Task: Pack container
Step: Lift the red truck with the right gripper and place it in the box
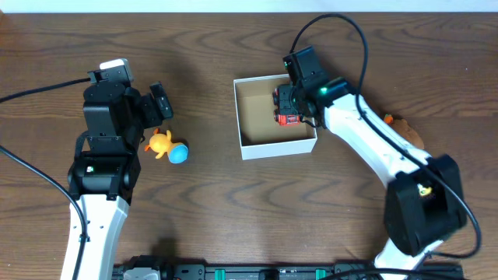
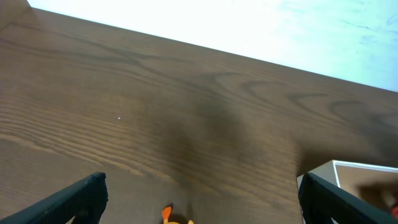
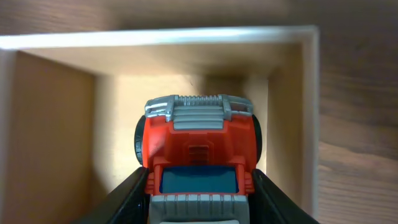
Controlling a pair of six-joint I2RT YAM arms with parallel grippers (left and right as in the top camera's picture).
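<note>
We are logging the container [image 1: 255, 109] sitting just 1 o'clock of the table [image 1: 233, 202] centre. The right gripper [image 3: 199, 208] is pinching a red truck [image 3: 199, 143] within its walls, toward 3 o'clock. The left gripper [image 2: 199, 205] is hanging spread wide, 12 o'clock of an orange toy [image 1: 161, 144], possibly a duck, lying at the container's 9 o'clock.

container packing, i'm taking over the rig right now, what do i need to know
Right hand: shut on the red and grey plastic toy truck, held inside the white square cardboard box with a brown inside, at its right side; not released.
Left hand: open, empty, above the wooden table.
Orange toy figure with a blue round part: on the table left of the box, beside the left hand.
Done: no other toy shows in the box.
Left: release the truck, pack the orange figure.
</note>
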